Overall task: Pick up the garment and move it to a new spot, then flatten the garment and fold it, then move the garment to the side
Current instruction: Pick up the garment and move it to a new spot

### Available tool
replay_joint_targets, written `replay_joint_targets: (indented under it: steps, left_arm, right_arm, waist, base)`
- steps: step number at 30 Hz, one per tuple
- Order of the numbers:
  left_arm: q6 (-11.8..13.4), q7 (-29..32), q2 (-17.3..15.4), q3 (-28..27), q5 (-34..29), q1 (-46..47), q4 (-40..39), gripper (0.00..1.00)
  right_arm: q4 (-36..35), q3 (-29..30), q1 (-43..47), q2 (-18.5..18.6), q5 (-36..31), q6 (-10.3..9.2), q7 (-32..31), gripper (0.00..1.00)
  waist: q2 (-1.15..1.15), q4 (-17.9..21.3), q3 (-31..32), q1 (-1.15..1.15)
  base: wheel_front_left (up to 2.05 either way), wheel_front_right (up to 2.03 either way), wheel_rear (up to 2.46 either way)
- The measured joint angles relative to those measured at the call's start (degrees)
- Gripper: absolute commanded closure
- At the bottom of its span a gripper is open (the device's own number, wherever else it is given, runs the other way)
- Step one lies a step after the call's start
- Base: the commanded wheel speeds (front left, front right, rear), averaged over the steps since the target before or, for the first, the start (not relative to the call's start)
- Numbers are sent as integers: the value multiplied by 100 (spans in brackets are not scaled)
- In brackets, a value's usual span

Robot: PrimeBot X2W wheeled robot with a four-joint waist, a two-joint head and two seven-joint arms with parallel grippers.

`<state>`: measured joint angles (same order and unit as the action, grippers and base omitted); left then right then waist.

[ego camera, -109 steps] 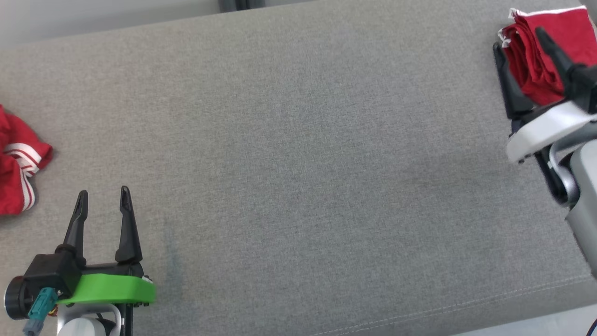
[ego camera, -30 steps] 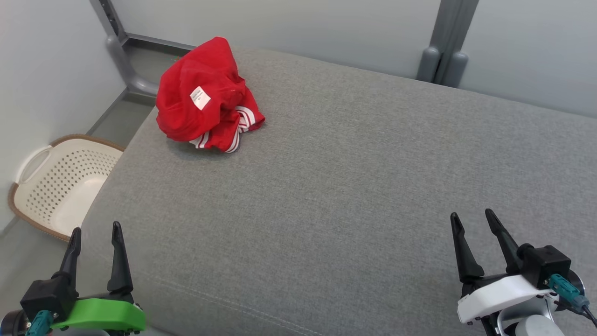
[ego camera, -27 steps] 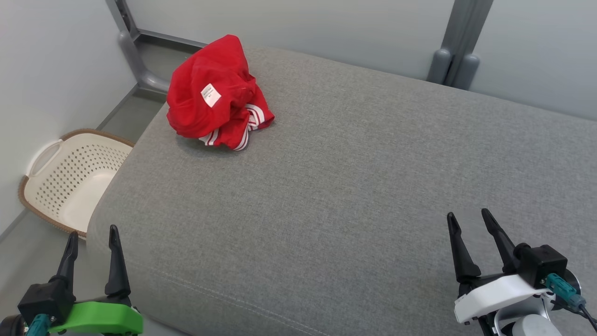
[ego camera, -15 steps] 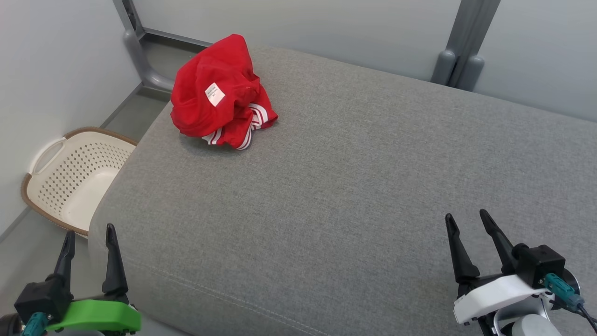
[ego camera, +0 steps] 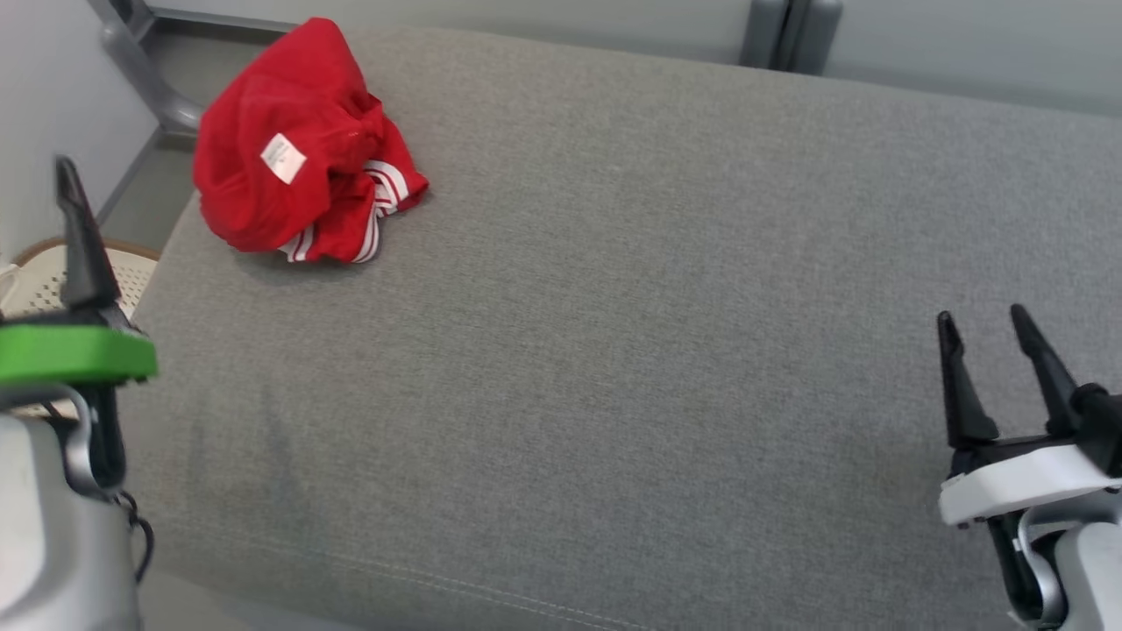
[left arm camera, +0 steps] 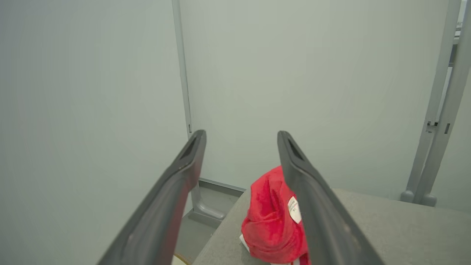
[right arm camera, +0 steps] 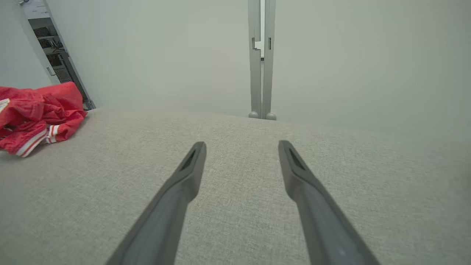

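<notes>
The garment [ego camera: 298, 180] lay on the surface [ego camera: 614, 307] at its far left corner. A basket [ego camera: 131, 267] sat on the floor left of the surface, partly behind the left end effector [left arm camera: 241, 136]. The right end effector [ego camera: 982, 315] hung over the surface's near right part, well apart from the garment.

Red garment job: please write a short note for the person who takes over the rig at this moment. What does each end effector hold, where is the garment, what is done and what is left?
Left end effector: open, empty, raised by the left edge of the grey padded surface, pointing toward the garment.
Right end effector: open, empty, over the near right part of the surface.
Red garment: crumpled heap at the far left corner, white label facing up, touched by neither end effector.
Done: nothing on this heap yet.
Left: pick it up, move it, flatten, fold, set aside.
</notes>
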<state>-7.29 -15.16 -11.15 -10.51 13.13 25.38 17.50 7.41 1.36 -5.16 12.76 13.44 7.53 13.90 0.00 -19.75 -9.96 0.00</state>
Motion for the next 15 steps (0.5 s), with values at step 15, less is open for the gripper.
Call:
replay_joint_targets:
  steps: [15]
  left_arm:
    - [-7, 402, -961, -62, 423, 2789, 1588, 0]
  right_arm:
    - [-1014, 823, -137, 63, -265, 0, -118, 0]
  waist:
    - [0, 991, -1570, 0]
  base:
    - [0, 0, 0]
